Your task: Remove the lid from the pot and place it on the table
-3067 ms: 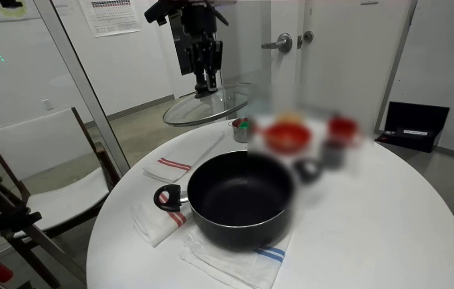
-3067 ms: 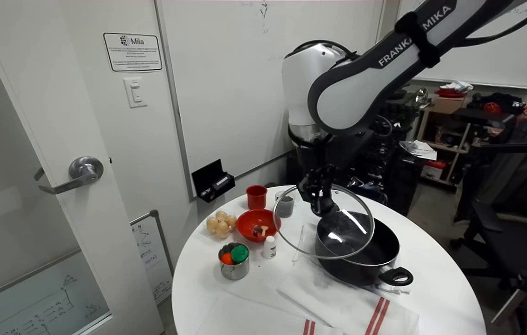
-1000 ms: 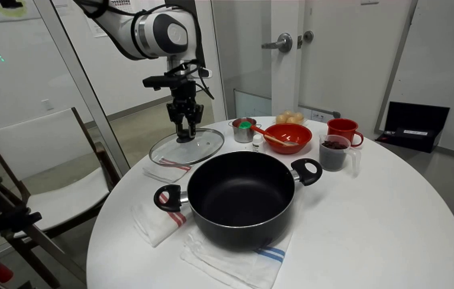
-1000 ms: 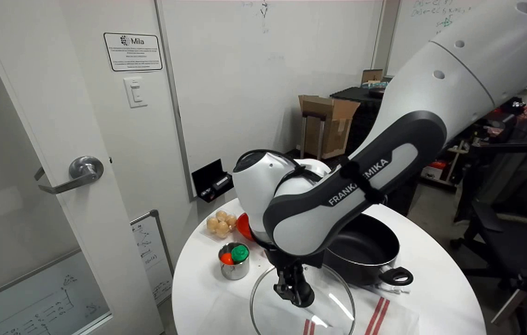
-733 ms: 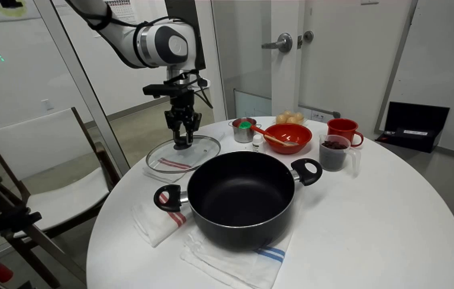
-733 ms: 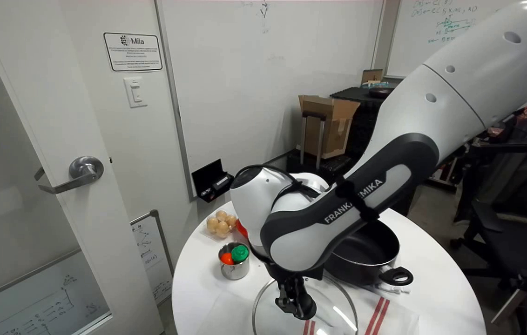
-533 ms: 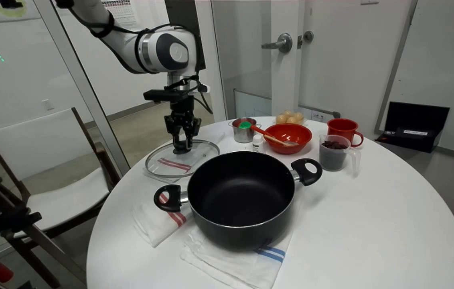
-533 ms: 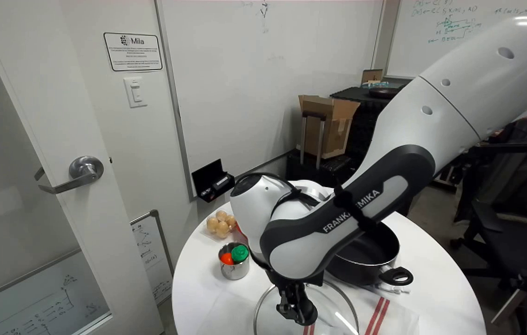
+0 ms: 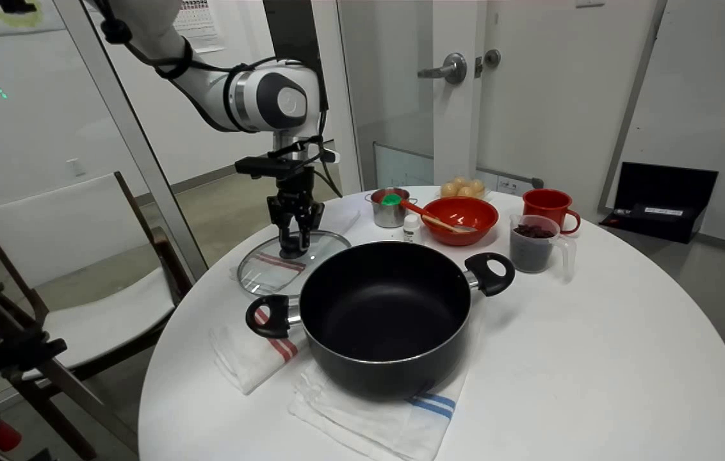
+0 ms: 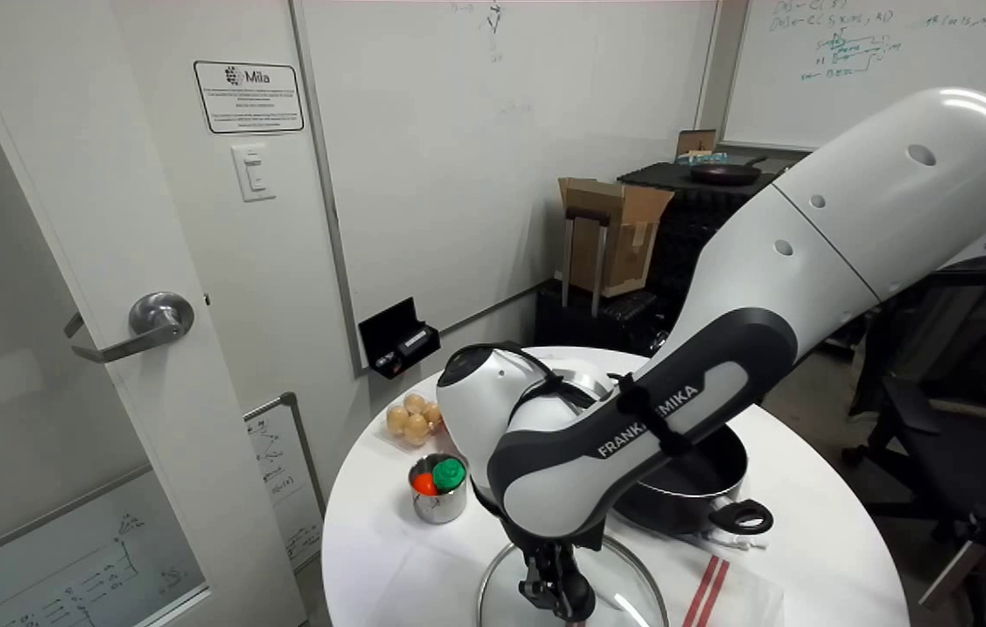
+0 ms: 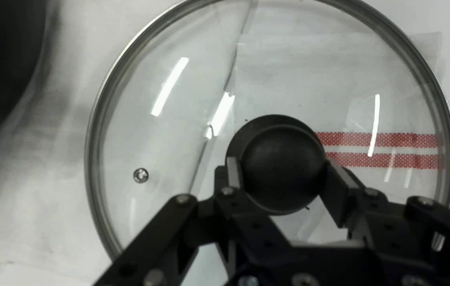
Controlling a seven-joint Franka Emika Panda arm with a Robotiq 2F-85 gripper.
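Note:
The lid, clear glass with a metal rim and dark knob, shows in both exterior views (image 9: 266,275) (image 10: 619,579) and fills much of the wrist view (image 11: 272,87). My gripper (image 11: 282,172) is shut on its knob; it also shows in both exterior views (image 9: 293,246) (image 10: 558,596). The lid is nearly level, low over a red-striped towel beside the pot; I cannot tell whether it touches. The black pot (image 9: 388,378) stands uncovered on the white round table (image 9: 593,358); it also shows in an exterior view (image 10: 676,509), partly behind the arm, and in the wrist view (image 11: 2,63).
A steel cup (image 9: 388,212), a white bottle (image 9: 412,228), a red bowl (image 9: 462,227), eggs (image 9: 462,187), a red mug (image 9: 548,208) and a measuring cup (image 9: 532,250) stand along the far side. Towels (image 9: 253,358) lie beside and under the pot. A chair (image 9: 100,301) stands near the table.
The gripper carried the lid, first high and tilted near the pot, to over the red-striped towel and lowered it. In the last second it sank further and levelled. The pot stayed put.

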